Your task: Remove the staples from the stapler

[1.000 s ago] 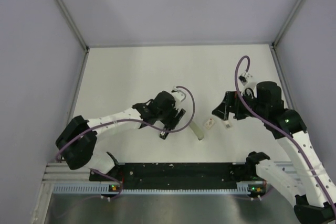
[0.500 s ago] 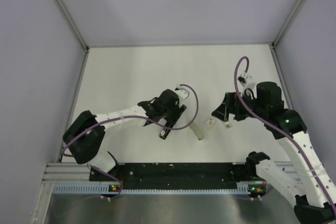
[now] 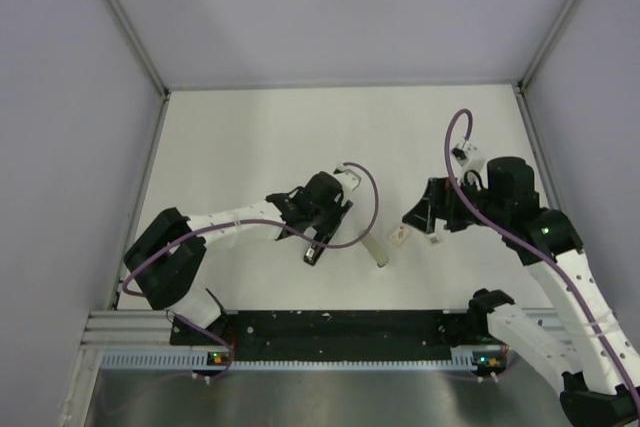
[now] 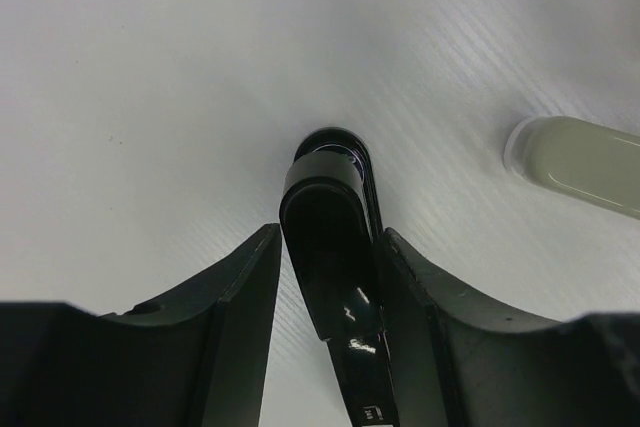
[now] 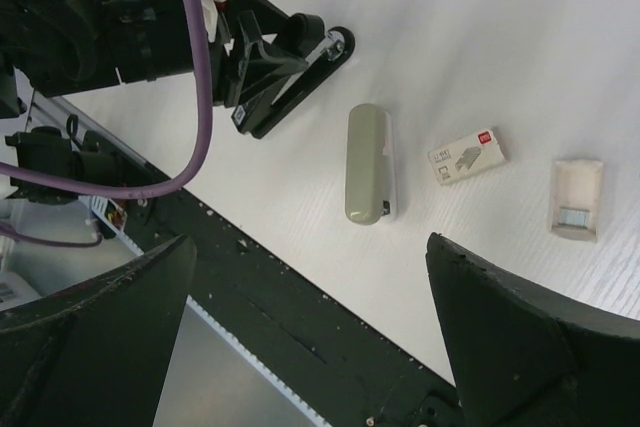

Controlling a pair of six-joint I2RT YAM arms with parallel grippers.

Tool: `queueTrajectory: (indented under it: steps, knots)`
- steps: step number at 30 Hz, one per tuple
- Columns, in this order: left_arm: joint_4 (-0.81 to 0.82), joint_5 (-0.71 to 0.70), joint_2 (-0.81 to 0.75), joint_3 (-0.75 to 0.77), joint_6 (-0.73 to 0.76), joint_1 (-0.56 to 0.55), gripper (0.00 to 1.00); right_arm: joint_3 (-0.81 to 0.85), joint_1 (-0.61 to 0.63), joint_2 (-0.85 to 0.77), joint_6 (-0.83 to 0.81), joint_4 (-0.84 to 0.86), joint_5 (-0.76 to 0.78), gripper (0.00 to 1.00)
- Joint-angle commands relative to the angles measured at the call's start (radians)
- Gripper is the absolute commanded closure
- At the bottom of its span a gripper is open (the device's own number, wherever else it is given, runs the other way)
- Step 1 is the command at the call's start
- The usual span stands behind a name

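Seen from above, a white worktop [image 3: 260,137] sits inside pale grey walls, with two white and black robot arms reaching in from the bottom edge.

Just left of centre, the left gripper [image 4: 331,232] is closing in on a small, slim black oblong stapler [image 4: 322,197]. In the left wrist view the stapler lies flat on the worktop at the middle of the frame. A black finger [image 4: 240,317] stands at its left side and the other finger at its right, with a gap showing on the left. The stapler's rounded end pokes out beyond the fingertips, towards the top of the frame.

In the overhead view, a short grey-green rounded bar [image 3: 377,250] lies just right of the stapler, apart from it. Further right is a small white box with a red mark [image 3: 398,235]. In the right wrist view, a small open white tray with a grey block inside [image 5: 577,197] lies at the right edge, near the box.

The right gripper [image 5: 310,244] hangs above the worktop at the right of the overhead view. It is spread wide and holds nothing, and its two dark fingers frame the lower corners of its wrist view.
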Motion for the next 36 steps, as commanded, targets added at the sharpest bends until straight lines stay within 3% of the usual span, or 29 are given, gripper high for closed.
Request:
queueTrajectory:
  steps: [1, 5, 8, 17, 27, 36]
  knots:
    - [0.017, -0.054, 0.0, 0.018, 0.0, -0.005, 0.55, -0.013, 0.007, -0.007, -0.003, 0.005, -0.013, 0.01]
    - [-0.008, -0.11, 0.014, 0.029, -0.007, -0.009, 0.72, -0.018, 0.005, 0.001, 0.001, 0.013, -0.008, 0.01]
    - [-0.009, -0.13, 0.016, 0.026, -0.006, -0.017, 1.0, -0.027, 0.005, 0.01, 0.003, 0.02, -0.005, 0.02]
    - [-0.043, -0.072, -0.061, 0.043, 0.034, -0.034, 1.0, -0.058, 0.007, 0.041, -0.005, 0.063, 0.007, 0.03]
    - [-0.13, 0.219, -0.217, 0.109, 0.111, -0.034, 1.0, -0.046, 0.031, 0.024, -0.023, 0.141, -0.08, 0.05]
    - [-0.229, 0.336, -0.323, 0.126, 0.204, -0.034, 1.0, -0.04, 0.082, 0.035, -0.055, 0.174, -0.08, 0.06]
